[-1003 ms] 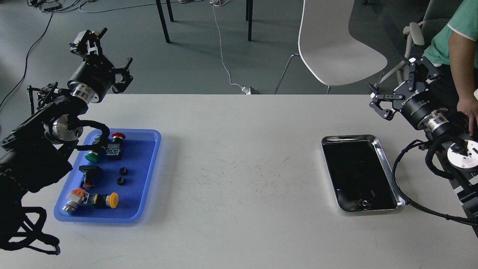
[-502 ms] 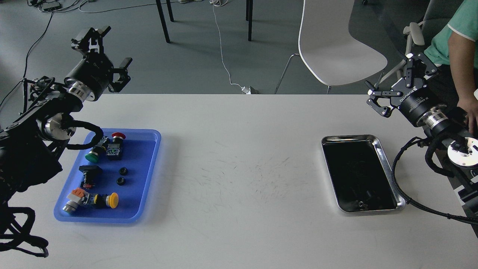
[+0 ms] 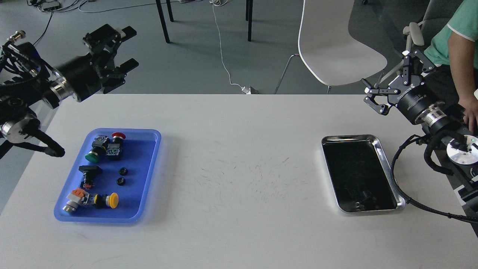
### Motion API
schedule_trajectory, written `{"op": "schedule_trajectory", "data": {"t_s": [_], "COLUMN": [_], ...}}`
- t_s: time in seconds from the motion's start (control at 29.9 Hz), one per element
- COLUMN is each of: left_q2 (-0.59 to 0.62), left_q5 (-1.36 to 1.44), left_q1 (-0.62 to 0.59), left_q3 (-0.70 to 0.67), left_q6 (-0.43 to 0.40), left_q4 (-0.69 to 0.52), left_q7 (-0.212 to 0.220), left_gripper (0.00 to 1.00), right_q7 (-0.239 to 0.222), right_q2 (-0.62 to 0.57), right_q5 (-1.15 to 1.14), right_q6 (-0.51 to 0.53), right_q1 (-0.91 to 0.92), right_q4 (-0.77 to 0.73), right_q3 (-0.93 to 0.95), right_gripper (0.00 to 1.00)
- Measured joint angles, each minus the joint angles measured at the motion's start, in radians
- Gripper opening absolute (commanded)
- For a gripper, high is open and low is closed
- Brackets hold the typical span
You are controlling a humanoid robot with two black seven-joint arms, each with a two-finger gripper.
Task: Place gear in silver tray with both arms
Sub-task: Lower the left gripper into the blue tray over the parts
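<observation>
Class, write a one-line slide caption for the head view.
Both grippers, left and right, hang open and empty above the table's far edge; parts sit in the blue tray, the silver tray waits.

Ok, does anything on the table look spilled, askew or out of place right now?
Nothing spilled. The shiny silver metal tray sits slightly askew to the table edge. The push-button parts lie inside the blue plastic tray. A person's arm is close behind the right gripper.

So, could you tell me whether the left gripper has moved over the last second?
Yes. The left gripper has swung from pointing up to pointing right, and the arm has pulled left, clear of the blue tray it overlapped before.
</observation>
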Motion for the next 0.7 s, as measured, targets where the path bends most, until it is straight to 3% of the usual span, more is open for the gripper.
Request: {"op": "schedule_trajectory", "data": {"t_s": [0.13,0.27,0.54,0.7], "left_q2": [0.130,0.200,0.180,0.115], "left_q5": [0.247,0.523,0.988,1.176], "left_q1": [0.021,0.031,0.063,0.129], "left_q3": [0.077,0.148,0.278,0.289], "left_q6": [0.081,0.161,0.276,0.311], "left_q4": [-0.187,-0.273,-0.285,-0.222], "left_q7": [0.001,0.006,0.054,0.095], "left_gripper": [0.98,0.98,0.97,0.97], "right_q7": [0.000,0.000,0.000,0.000], "right_q2": [-0.008,-0.010,-0.009,-0.001], "right_q5": [0.000,0.000,-0.003,-0.008], "right_q6": [-0.003,-0.003,-0.003,-0.010], "right_q1": [-0.001,-0.005,-0.009,-0.007], "right_q4": [0.002,0.003,0.003,0.003], "right_q3": [-0.002,-0.005,-0.006,-0.006], "right_gripper": [0.99,0.99,0.99,0.99]}}
